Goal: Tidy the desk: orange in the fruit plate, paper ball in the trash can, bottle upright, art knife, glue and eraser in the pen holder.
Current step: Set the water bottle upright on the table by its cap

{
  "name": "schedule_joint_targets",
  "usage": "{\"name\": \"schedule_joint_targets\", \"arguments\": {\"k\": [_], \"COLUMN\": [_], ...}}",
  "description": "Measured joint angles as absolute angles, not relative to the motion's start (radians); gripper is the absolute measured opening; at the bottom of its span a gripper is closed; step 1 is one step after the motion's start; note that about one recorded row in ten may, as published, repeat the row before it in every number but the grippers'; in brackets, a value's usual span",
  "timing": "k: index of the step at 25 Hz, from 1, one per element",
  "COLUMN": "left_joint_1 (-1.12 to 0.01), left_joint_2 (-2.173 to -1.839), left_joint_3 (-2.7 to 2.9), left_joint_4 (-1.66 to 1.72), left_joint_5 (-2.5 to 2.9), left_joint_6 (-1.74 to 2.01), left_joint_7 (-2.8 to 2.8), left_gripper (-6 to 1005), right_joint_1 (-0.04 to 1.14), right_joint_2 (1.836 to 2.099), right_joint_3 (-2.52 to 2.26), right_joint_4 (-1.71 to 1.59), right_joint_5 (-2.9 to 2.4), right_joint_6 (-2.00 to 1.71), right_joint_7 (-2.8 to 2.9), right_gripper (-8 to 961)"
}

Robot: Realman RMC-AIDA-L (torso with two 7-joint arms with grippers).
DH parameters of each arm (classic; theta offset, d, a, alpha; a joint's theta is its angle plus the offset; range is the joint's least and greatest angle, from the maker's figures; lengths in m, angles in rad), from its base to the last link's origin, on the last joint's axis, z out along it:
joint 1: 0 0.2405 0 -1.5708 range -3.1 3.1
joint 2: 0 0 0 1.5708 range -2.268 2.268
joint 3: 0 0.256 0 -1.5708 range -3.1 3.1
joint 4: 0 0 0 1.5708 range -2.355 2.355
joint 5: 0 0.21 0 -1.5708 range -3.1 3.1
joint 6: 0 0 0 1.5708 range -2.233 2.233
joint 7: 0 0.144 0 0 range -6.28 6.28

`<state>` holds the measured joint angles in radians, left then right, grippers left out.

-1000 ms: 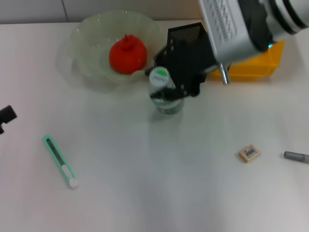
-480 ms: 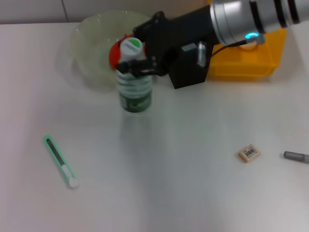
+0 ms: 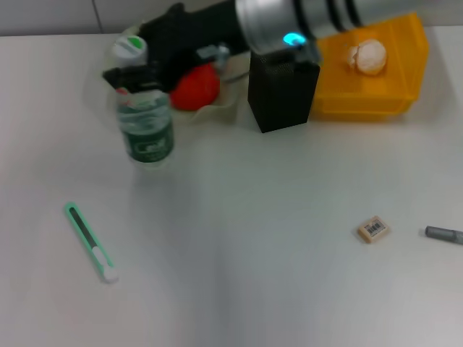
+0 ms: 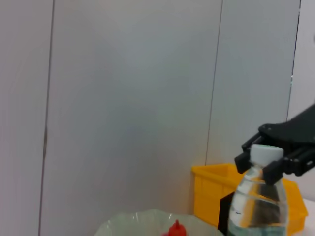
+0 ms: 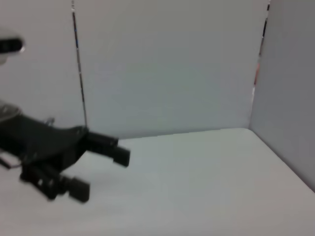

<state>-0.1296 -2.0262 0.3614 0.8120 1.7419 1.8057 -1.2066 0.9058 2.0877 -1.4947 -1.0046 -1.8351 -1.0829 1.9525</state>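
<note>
The right gripper point(image 3: 134, 72) is clamped on the upright bottle point(image 3: 145, 130) at its neck, beside the fruit plate point(image 3: 224, 101). Bare desk point(image 3: 239, 238) stretches toward the art knife point(image 3: 90, 241) and eraser point(image 3: 373, 229). The left gripper is open.

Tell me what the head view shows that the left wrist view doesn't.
Head view only: the art knife, the eraser, the paper ball in the yellow trash can, and the table.

Left wrist view, not head view: the upper part of the wall panels behind the desk.

Both: the right gripper shut on the upright bottle at its neck, the fruit plate, the orange.
</note>
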Motion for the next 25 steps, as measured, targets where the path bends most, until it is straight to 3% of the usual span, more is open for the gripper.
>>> {"name": "schedule_joint_targets", "arguments": {"k": [13,25], "left_joint_1": [-0.104,-0.103], "left_joint_2": [-2.014,-2.023], "left_joint_3": [0.353,0.356], "left_joint_4": [0.910,0.914], "left_joint_5": [1.773,1.792], "left_joint_6": [1.784,1.781], "left_joint_7": [-1.217,-1.200], "left_gripper": [855,855], "right_joint_1": [1.108,1.185], "right_joint_2": [2.081,2.088], "right_joint_3": [-1.411,-1.407], "right_joint_4": [-0.851,-0.772], "right_joint_5": [-2.005,-1.990], "right_joint_6": [-1.019,-1.033], "right_joint_7": [2.208,2.184], "right_gripper": [437,438]}}
